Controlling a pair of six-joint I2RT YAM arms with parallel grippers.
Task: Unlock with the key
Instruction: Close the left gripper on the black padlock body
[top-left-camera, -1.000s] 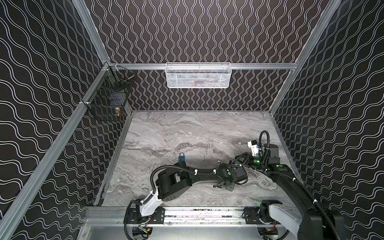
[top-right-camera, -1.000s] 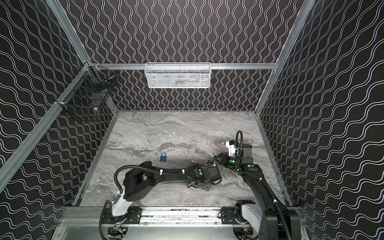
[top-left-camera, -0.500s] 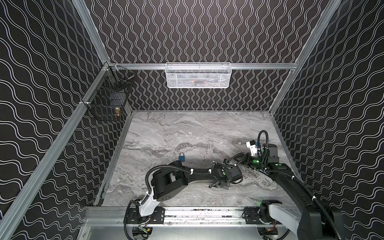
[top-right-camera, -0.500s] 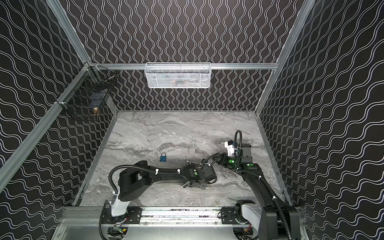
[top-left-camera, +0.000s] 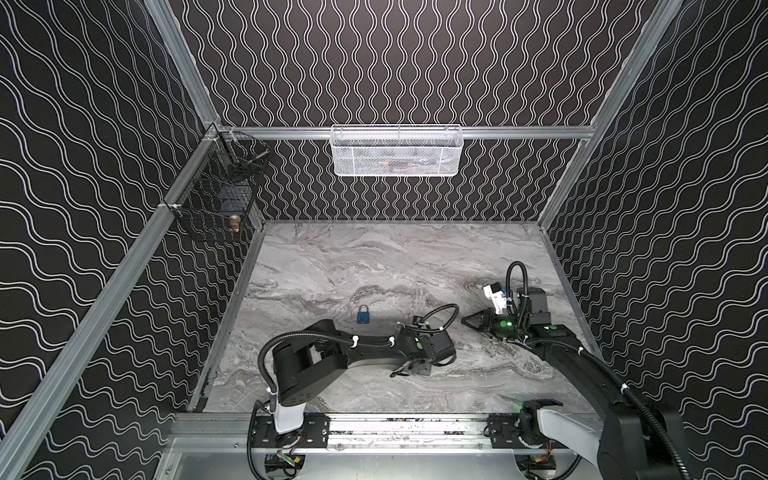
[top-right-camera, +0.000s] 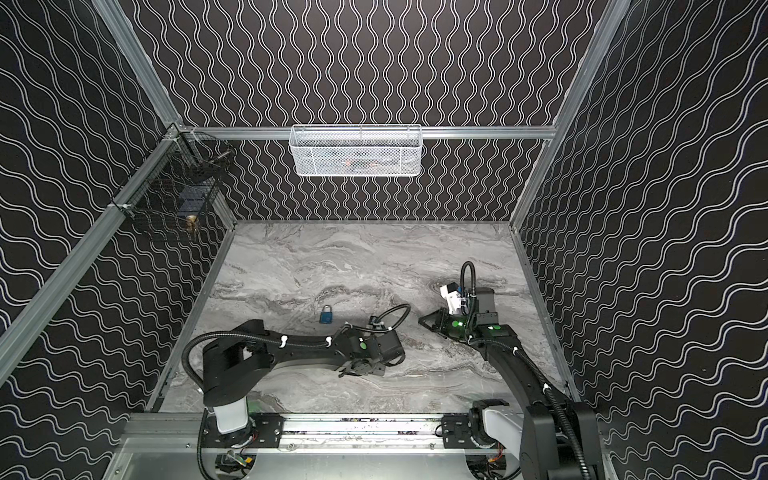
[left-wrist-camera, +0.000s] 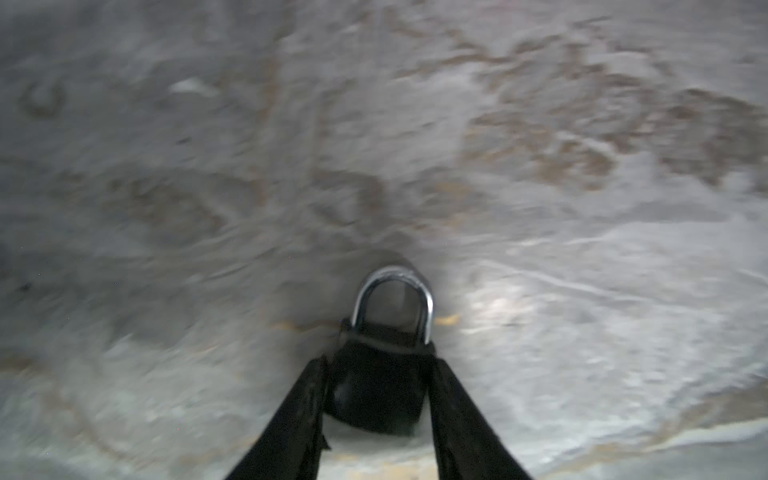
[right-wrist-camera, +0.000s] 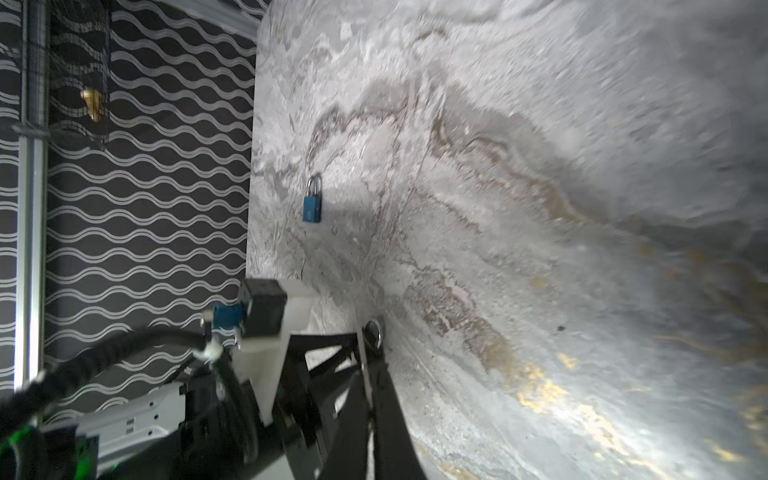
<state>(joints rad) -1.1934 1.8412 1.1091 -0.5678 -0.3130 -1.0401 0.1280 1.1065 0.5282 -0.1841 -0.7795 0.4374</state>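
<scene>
My left gripper (left-wrist-camera: 377, 362) clamped the black padlock with the silver shackle (left-wrist-camera: 376, 395) by its sides, near the front middle of the grey marbled table (top-left-camera: 374, 257). My right gripper (right-wrist-camera: 369, 347) was pinched closed on a thin key. A blue padlock (top-left-camera: 363, 316) lay flat nearby.

From here my left arm (top-left-camera: 365, 353) and right arm (top-left-camera: 582, 357) are matte black, each on a white base link (top-left-camera: 289, 415). Ribbed black cables (top-left-camera: 270, 353) loop along them, pinned by white ties (top-left-camera: 354, 341). A green light (top-left-camera: 505, 323) glows at each wrist. The right wrist's camera mount (top-left-camera: 494, 297) is white, with a blue plug (right-wrist-camera: 227, 318). The left gripper (left-wrist-camera: 376, 363) has slim black wedge jaws
</scene>
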